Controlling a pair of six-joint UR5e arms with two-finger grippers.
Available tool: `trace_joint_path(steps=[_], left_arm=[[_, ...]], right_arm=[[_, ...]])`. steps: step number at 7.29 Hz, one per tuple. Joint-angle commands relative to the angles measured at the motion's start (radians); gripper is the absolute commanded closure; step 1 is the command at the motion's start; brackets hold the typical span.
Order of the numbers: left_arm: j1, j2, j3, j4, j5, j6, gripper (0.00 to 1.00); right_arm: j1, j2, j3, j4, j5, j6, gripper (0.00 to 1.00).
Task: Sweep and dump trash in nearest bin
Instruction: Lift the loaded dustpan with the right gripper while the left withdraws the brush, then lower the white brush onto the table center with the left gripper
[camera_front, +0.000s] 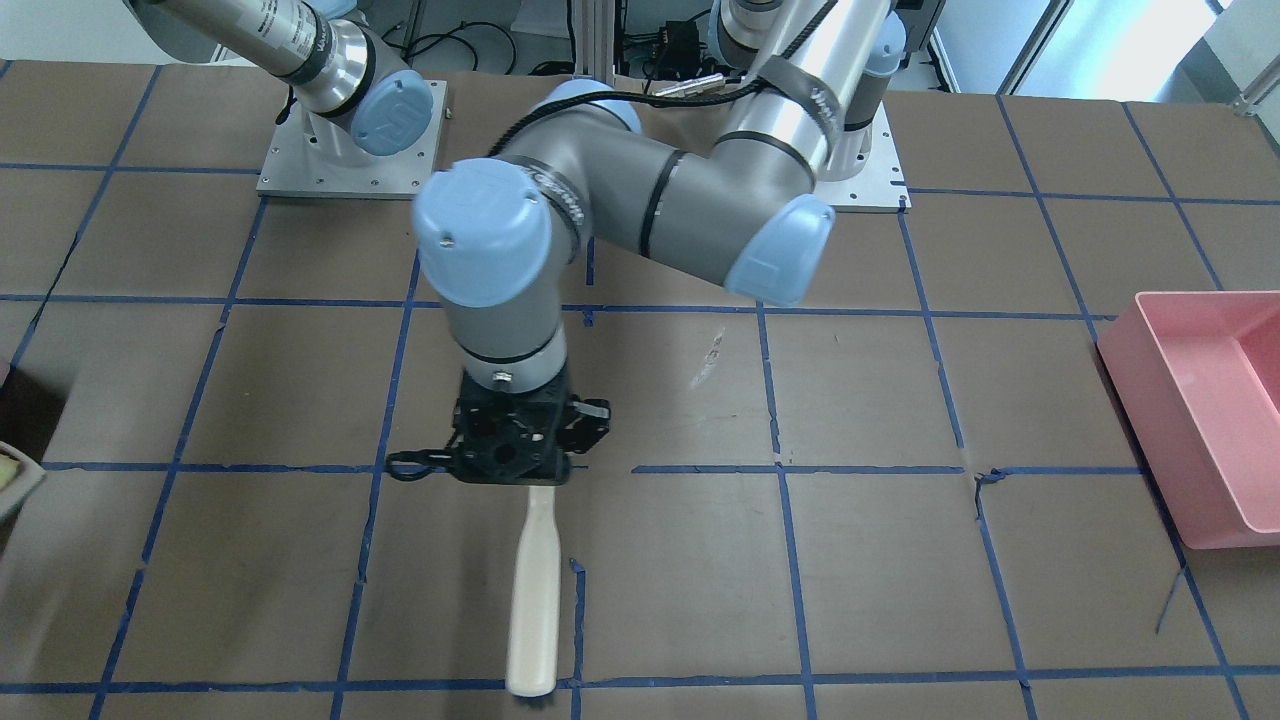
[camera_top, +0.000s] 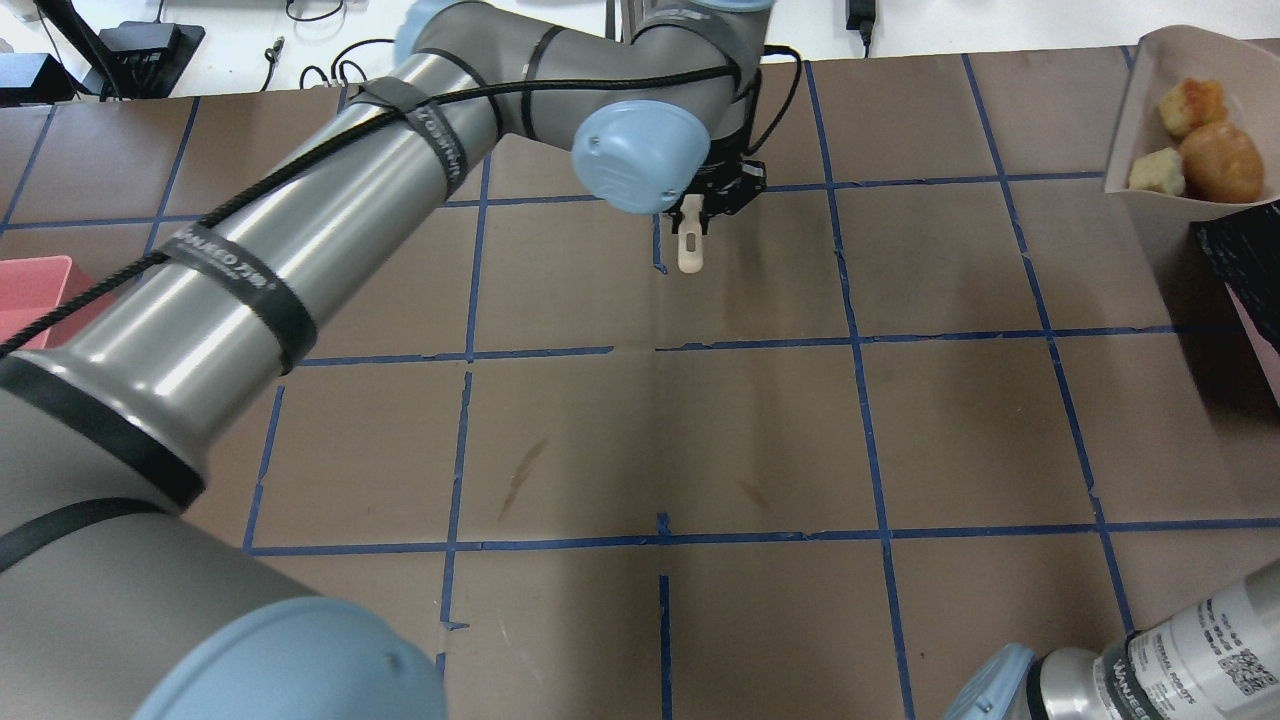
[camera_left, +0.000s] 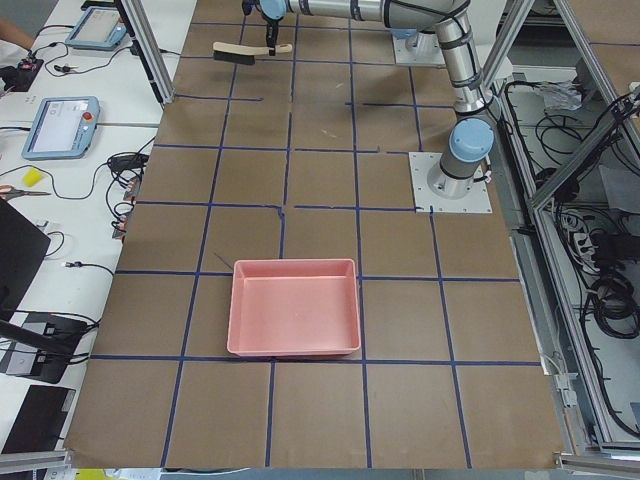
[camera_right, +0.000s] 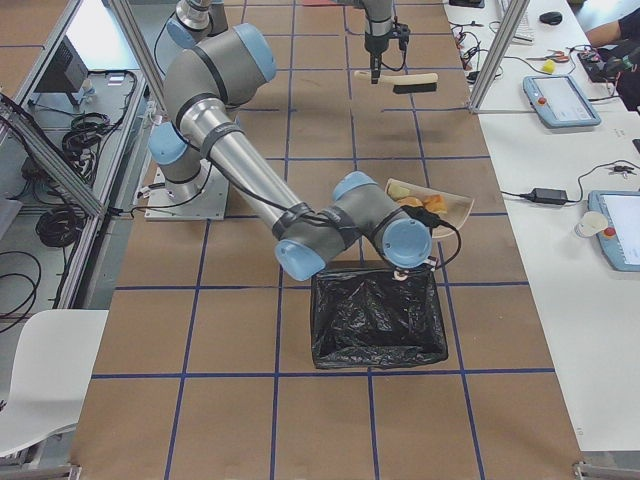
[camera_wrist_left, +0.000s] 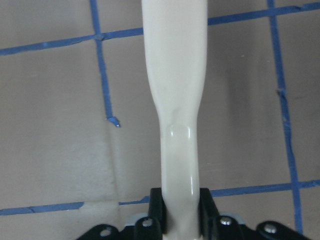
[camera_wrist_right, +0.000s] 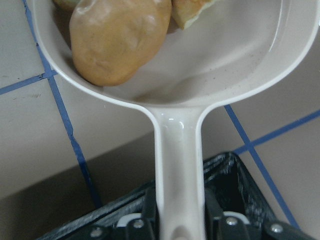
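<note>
Found all together in the cream dustpan (camera_wrist_right: 235, 60): the trash, namely a smooth tan-orange potato-shaped lump (camera_wrist_right: 117, 37) and two pale yellow crumbly chunks (camera_top: 1150, 170), crowded at the end away from the handle. Held by that handle in the right pincer (camera_wrist_right: 180, 217), fingers closed snugly on both its sides, with the pan just past the rim of the black-bagged bin (camera_right: 378, 318) and the handle crossing that rim. Placed toward the right end of the surface (camera_top: 700, 430), close to the edge away from the robot. Gripped in the left pincer (camera_wrist_left: 180, 212), clamped on the narrow end: a pale wooden brush (camera_front: 530, 600), bristled head pointing at that same far edge, about midway along it. Between brush and bin, a wide stretch of brown covering gridded with blue tape. Near the left end, a pink bin (camera_left: 295, 305), open side up. Beyond the far edge, white benches with tablets and cables.
</note>
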Motion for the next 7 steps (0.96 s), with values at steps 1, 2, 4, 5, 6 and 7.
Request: trace_joint_path(steps=[1,2,4,5,6,7], left_arm=[[0.134,0.191,-0.317,0.085,-0.023,0.14,0.97],[0.201,0.256,-0.47,0.232,-0.023,0.205,0.97],[0.304,0.341,-0.648,0.314,-0.026,0.322,0.97],[0.318,0.365,-0.679,0.296,-0.023,0.359,0.97],[0.311,0.401,-0.713,0.291,-0.015,0.377,0.97],[0.317,0.408,-0.754,0.296,-0.018,0.405,0.97]], right_arm=[[-0.133,-0.005,-0.051,0.005,-0.062,0.06,1.0],[-0.179,0.005,-0.089,0.005,-0.11,0.058,1.0],[-0.207,0.022,-0.128,-0.002,-0.194,0.045,1.0],[-0.211,0.012,-0.128,-0.04,-0.281,0.031,1.0],[-0.203,0.009,-0.123,-0.07,-0.334,0.028,1.0],[-0.183,0.012,-0.118,-0.125,-0.407,-0.045,1.0]])
